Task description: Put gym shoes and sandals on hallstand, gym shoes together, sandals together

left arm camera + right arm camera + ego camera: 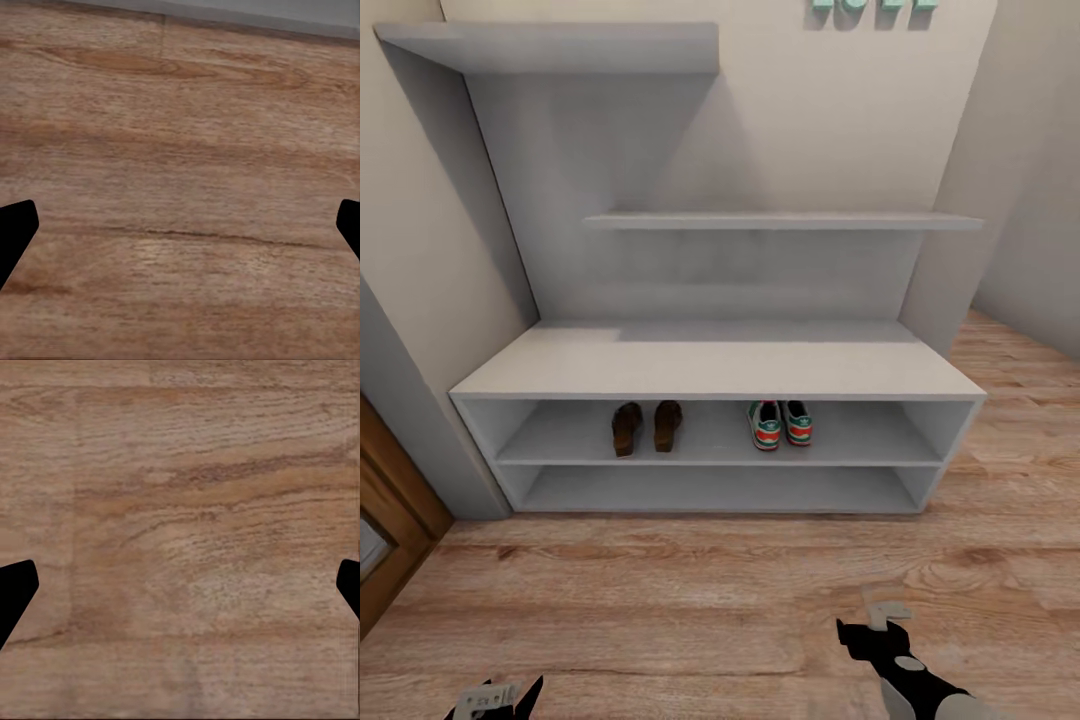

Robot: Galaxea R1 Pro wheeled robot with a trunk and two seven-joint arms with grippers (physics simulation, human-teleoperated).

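**Both pairs seen on the upper shelf of the grey rack**

The two white lace-up gym shoes with green stripes and red-orange tongues [780, 424] are seen side by side on the upper open shelf of the wide light-grey hallstand bench [720, 368], right of the middle, their long axes running front to back; which end faces out cannot be told. Any label on the tongues is too small to be read. To their left on the same shelf, well apart from them, the two dark brown woven-strap sandals [646, 427] are set just beside each other, also lengthwise front to back. Two staggered smooth grey wall shelves [780, 220] are mounted above the bench. Pale green letters [872, 5] are cut off at the top edge and cannot be read.

The light brown wood-grain plank floor [690, 600] lies before the rack. Over it, the left gripper [180, 225] and the right gripper [180, 585] are each held with black fingertips spread wide, nothing between them.
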